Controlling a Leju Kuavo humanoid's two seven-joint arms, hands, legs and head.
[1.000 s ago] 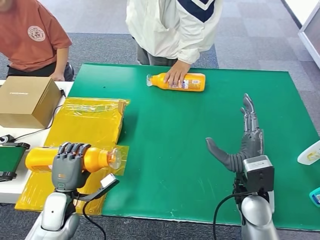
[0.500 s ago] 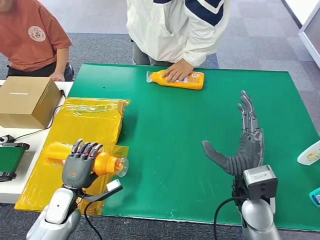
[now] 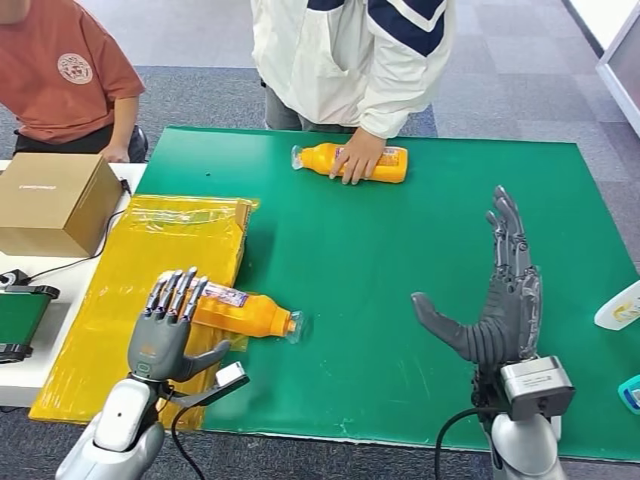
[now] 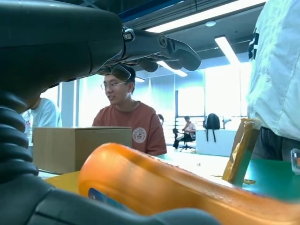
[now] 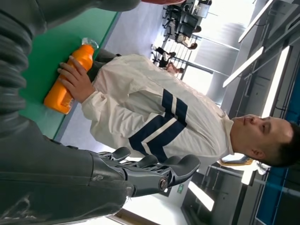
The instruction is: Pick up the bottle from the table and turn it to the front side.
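Observation:
An orange bottle lies on its side at the edge of the yellow sheet and the green mat, its clear cap toward the right. My left hand hovers beside its base with fingers spread, holding nothing; the left wrist view shows the orange bottle lying just under the fingers. My right hand stands open above the mat's right side, palm facing left. A second orange bottle lies at the far edge of the mat under a person's hand; the right wrist view shows that bottle too.
A cardboard box sits on the white table at the left, with a dark device near it. A person in a white jacket stands behind the mat, and a person in an orange shirt sits at the far left. White and teal objects lie at the right edge.
My left hand has let go of the bottle, which now lies further right with its cap on the green mat. My right hand has shifted slightly nearer. The person's hand stays on the far bottle.

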